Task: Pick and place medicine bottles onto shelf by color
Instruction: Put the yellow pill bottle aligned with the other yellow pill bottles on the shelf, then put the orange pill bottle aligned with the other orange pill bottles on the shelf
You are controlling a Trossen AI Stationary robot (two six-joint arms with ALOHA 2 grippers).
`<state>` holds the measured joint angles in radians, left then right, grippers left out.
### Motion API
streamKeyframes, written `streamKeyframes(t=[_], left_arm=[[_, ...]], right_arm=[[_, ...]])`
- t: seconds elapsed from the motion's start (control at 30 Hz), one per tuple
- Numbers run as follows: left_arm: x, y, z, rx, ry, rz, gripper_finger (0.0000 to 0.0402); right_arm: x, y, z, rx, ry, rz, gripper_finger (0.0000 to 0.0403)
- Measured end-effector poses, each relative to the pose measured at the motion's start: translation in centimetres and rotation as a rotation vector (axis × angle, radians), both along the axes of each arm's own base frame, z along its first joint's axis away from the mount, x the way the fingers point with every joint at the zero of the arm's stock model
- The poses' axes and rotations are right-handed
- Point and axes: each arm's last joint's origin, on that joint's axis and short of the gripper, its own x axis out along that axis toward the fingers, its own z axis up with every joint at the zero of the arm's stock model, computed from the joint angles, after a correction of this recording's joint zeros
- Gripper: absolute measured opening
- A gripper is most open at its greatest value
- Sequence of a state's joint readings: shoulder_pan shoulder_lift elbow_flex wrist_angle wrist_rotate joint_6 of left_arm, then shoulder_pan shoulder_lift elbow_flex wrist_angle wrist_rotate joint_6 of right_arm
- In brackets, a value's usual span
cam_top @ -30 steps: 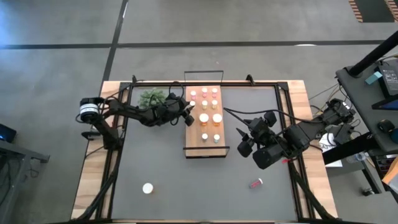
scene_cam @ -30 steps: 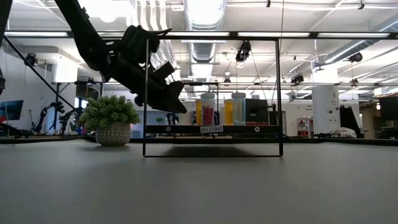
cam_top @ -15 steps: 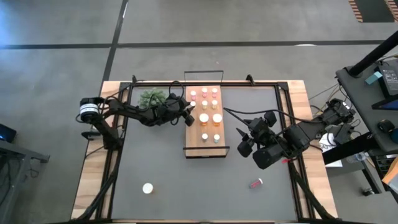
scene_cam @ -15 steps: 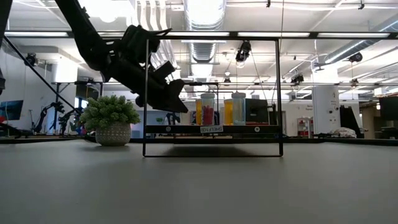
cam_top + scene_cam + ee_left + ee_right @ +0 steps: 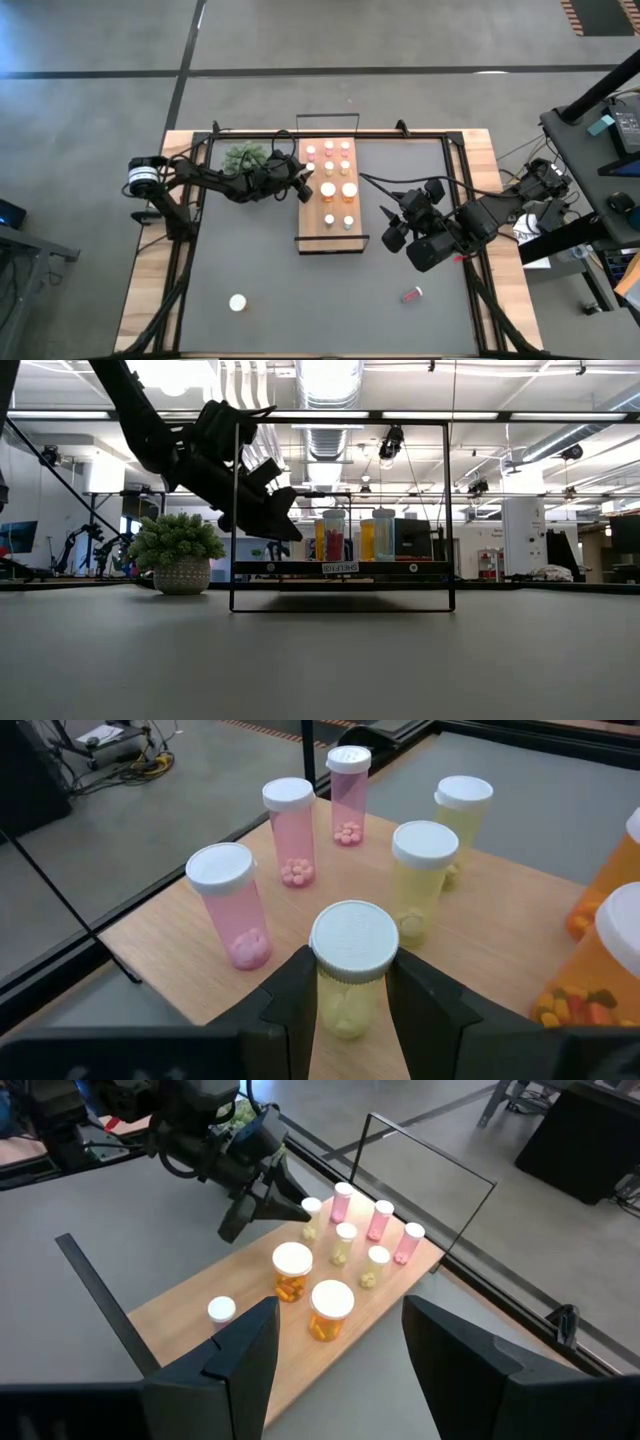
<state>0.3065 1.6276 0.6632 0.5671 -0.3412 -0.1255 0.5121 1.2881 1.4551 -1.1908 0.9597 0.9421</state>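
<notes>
The shelf (image 5: 312, 236), a light-wood board with black wire rails, lies mid-table. Pink (image 5: 290, 830), pale yellow (image 5: 422, 870) and orange (image 5: 331, 1310) medicine bottles stand upright on it. My left gripper (image 5: 352, 960) is at the shelf's left edge (image 5: 305, 185), shut on a pale yellow white-capped bottle (image 5: 352, 935). My right gripper (image 5: 390, 228) hangs above the table to the right of the shelf, open, with nothing between its fingers (image 5: 240, 1355). Two more bottles are on the mat: a white-capped one (image 5: 237, 302) and a red one lying down (image 5: 412, 295). My left gripper pinches the pale yellow bottle's body just under its white cap (image 5: 345, 1005) between its two fingers (image 5: 300, 995). The fingers reach in from the table's left, slanting a little downward. The bottle is upright, its base on the shelf board near the left edge.
A green potted plant (image 5: 243, 156) stands just behind my left arm at the far left of the mat. The shelf's wire rail (image 5: 340, 425) rises as a tall frame at its near end. Dark mat lies open at the near side (image 5: 320, 310).
</notes>
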Motion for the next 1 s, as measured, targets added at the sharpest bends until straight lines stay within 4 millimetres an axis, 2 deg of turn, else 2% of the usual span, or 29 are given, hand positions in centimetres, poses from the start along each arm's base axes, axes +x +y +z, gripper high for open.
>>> streamKeyframes(t=[0.4,0.77,1.0], left_arm=[[0.0,-0.1,0.0,-0.011,-0.005,-0.020,0.0097],[0.3,0.0,0.4,-0.046,-0.059,-0.002,0.0154],[0.1,-0.2,1.2,-0.045,-0.101,-0.036,0.0160]], right_arm=[[0.0,0.0,0.0,0.000,0.000,0.000,0.0203],[0.0,0.0,0.0,0.000,0.000,0.000,0.0203],[0.0,0.0,0.0,0.000,0.000,0.000,0.0203]])
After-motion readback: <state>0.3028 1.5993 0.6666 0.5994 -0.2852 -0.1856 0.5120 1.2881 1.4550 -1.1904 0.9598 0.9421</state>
